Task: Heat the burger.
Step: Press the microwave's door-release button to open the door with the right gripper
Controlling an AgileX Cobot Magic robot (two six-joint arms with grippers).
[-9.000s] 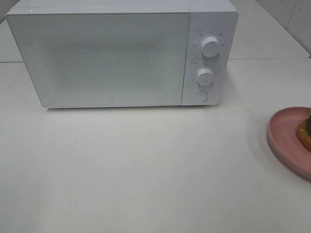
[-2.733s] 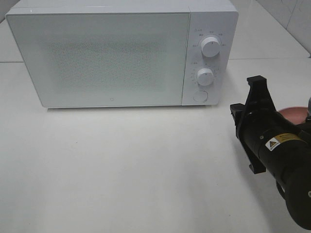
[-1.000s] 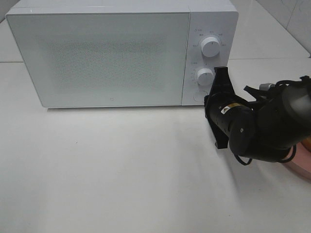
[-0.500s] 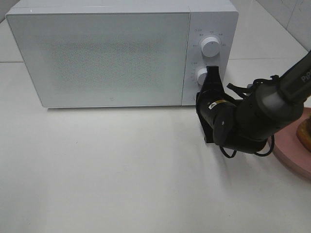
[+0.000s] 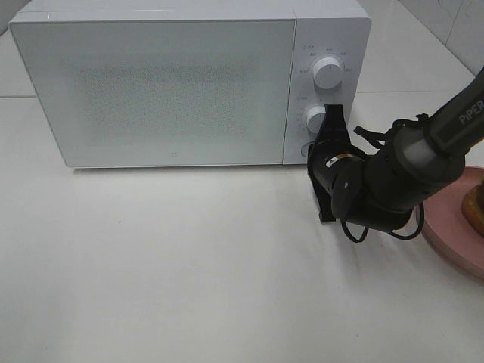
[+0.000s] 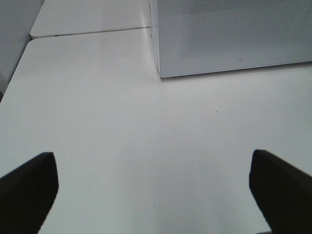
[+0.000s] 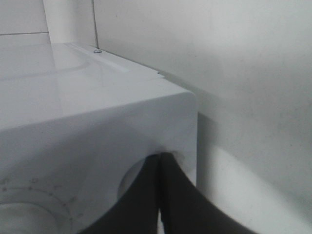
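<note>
Burger [image 5: 478, 208]: not yet heated; only a sliver shows at the exterior view's right edge. Left gripper [image 6: 151, 157] hangs over the bare surface [image 6: 122, 122], fingers [image 6: 29, 180] spread wide and empty. Microwave [image 5: 151, 83] stands at centre, door closed. Right gripper [image 7: 160, 161], fingers clenched together with nothing between them, has its tips at the round door button [image 7: 127, 184]. Pink plate [image 5: 446, 231], far right, carries the burger. Judgement: light, soft, loosely stacked; a hard squeeze would deform it. Grip gently across the bun's sides, or lift by the plate rim.
</note>
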